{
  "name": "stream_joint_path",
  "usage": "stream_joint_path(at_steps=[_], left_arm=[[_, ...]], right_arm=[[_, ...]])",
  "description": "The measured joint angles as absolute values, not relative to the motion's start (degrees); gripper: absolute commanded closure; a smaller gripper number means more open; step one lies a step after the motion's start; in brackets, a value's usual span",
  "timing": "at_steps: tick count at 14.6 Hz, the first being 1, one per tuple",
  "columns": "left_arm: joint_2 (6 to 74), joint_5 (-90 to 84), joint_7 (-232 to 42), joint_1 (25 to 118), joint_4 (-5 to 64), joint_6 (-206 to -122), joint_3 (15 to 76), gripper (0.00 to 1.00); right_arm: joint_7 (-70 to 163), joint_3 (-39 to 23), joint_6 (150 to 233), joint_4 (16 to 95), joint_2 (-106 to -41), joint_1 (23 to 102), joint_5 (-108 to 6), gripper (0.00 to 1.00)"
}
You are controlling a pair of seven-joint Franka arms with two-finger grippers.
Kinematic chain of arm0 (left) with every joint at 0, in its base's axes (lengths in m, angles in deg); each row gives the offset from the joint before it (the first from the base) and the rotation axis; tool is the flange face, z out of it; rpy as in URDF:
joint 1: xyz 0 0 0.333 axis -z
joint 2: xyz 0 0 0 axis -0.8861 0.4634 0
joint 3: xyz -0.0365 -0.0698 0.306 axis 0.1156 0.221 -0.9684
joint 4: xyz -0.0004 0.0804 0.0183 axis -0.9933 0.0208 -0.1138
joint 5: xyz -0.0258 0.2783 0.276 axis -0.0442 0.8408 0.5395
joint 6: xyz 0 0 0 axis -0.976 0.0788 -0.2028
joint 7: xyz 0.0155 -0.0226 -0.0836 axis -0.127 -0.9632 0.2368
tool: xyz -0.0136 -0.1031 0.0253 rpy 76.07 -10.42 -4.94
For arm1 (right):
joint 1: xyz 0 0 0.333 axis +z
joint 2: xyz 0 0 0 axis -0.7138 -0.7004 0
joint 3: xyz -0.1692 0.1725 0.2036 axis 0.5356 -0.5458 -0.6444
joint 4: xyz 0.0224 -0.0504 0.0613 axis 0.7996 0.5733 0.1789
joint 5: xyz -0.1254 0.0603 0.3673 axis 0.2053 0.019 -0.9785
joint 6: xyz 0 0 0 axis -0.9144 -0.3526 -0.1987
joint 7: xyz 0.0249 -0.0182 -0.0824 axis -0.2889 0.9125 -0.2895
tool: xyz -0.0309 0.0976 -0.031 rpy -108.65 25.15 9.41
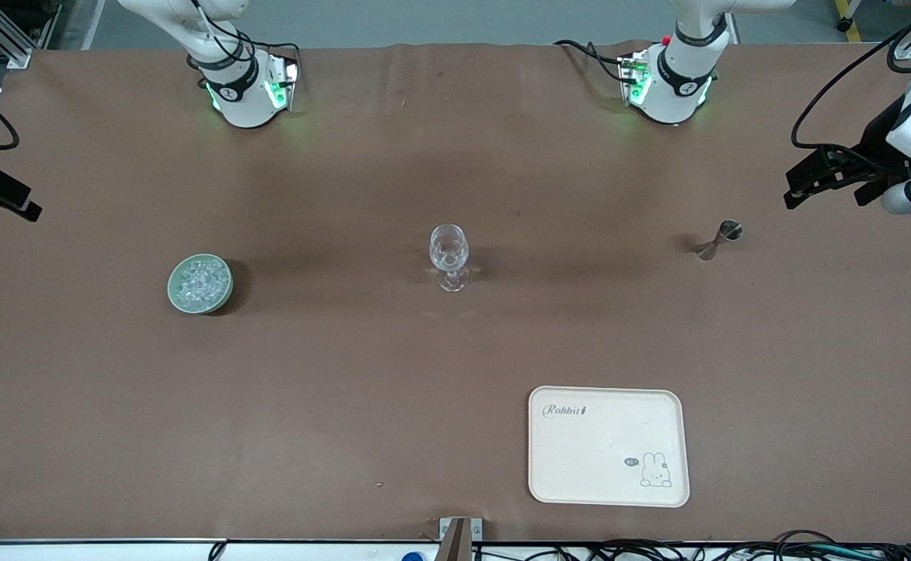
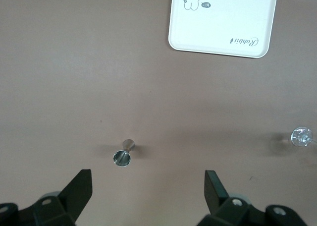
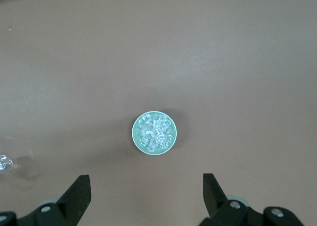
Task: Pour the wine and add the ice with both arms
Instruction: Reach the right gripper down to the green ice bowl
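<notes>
Glass [image 1: 449, 257], clear and stemmed, is standing upright mid-table, between the two working ends and apart from everything else.

Ice [image 1: 201, 282], a heap of small clear cubes, is sitting in a pale green bowl [image 1: 174, 300] toward the right arm's end of the table, roughly level with the glass. Seen from the right wrist, the bowl [image 3: 136, 124] with its ice [image 3: 155, 134] is lying directly below and a little ahead of the right gripper [image 3: 146, 191], whose fingers are standing wide apart, holding nothing, high above the table.

Metal jigger [image 1: 718, 241], a small hourglass-shaped measure, is standing toward the left arm's end, slightly farther from the front camera than the glass. In the left wrist view the jigger [image 2: 123, 154] is showing just ahead of the left gripper [image 2: 148, 189], nearer one finger than the other; those fingers are also spread wide and empty, well above the table.

Cream tray [image 1: 549, 467] with a rabbit print is lying nearest the front camera, carrying nothing.

Governing relation: each vessel is lying almost straight under the arm of its own end, so the right arm is looking best placed for the ice and the left for the jigger, each by a descent. The jigger's long axis is running vertically, so it likely calls for a sideways grip at the waist.
</notes>
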State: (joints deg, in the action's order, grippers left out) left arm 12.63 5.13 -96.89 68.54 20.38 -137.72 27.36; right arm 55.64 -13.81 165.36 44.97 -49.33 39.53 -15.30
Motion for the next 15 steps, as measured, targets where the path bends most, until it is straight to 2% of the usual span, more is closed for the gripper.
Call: stream_joint_path(at_steps=[8,12,15], left_arm=[[12.6,5.8,-96.8,68.6,20.4,-135.3,27.5,0.02],[12.6,6.4,-100.3,68.6,20.9,-133.4,26.2,0.02],[13.8,3.2,-102.2,68.6,21.9,-133.0,19.5,0.00]], right_arm=[[55.7,-13.9,165.2,46.2,-49.4,39.8,-15.3,0.00],[55.7,-14.6,172.5,56.0,-50.1,40.9,-15.3,0.00],[55.6,-14.8,180.6,64.4,-50.7,41.0,-15.3,0.00]])
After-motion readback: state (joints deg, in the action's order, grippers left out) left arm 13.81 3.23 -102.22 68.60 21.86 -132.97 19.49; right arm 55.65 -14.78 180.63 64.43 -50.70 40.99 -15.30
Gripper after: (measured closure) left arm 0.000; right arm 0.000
